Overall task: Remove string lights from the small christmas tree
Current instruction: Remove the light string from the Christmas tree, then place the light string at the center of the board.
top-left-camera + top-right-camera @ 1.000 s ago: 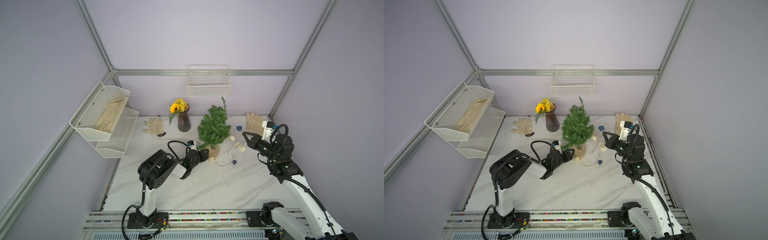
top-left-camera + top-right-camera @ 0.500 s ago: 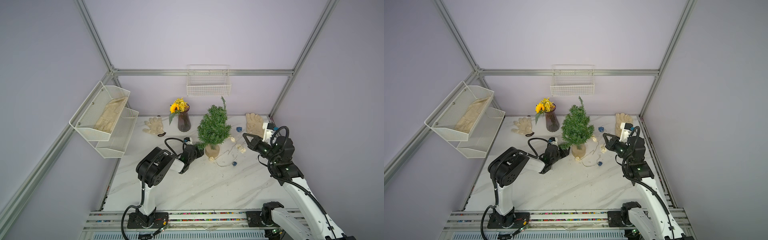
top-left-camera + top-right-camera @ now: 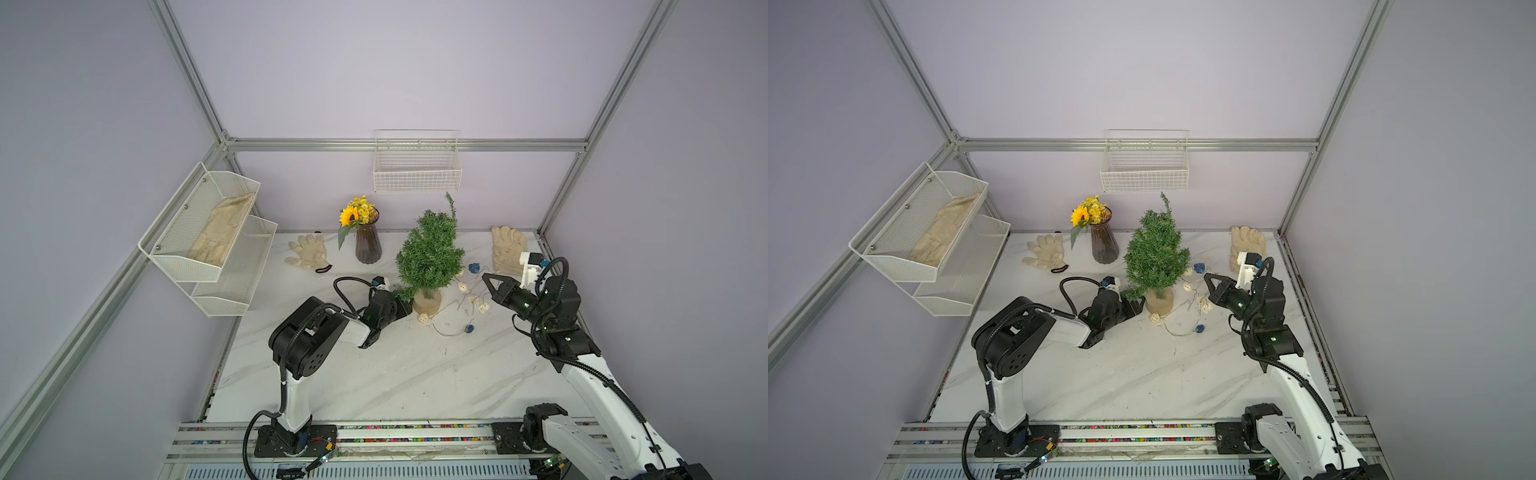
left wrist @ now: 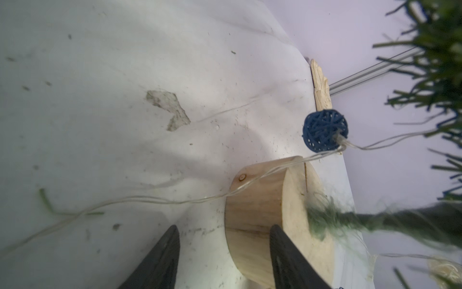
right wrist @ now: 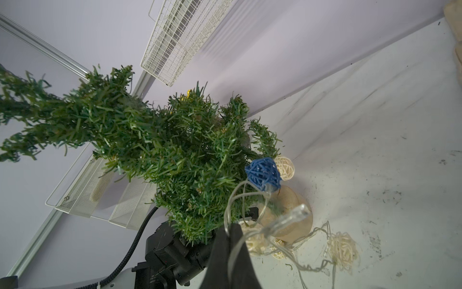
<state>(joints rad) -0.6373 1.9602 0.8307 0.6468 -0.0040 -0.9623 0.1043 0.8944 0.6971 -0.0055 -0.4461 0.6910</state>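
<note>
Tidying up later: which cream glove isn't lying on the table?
The glove in the top tier of the white mesh wall shelf. The other two lie on the table: the glove beside the flower vase and the glove in the far corner.

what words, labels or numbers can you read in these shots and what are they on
None can be read in any view.
Faint pale print on the black left arm housing, right wrist view: too small and blurred to read.
No lettering shows on the string lights, small christmas tree or vase.
</note>
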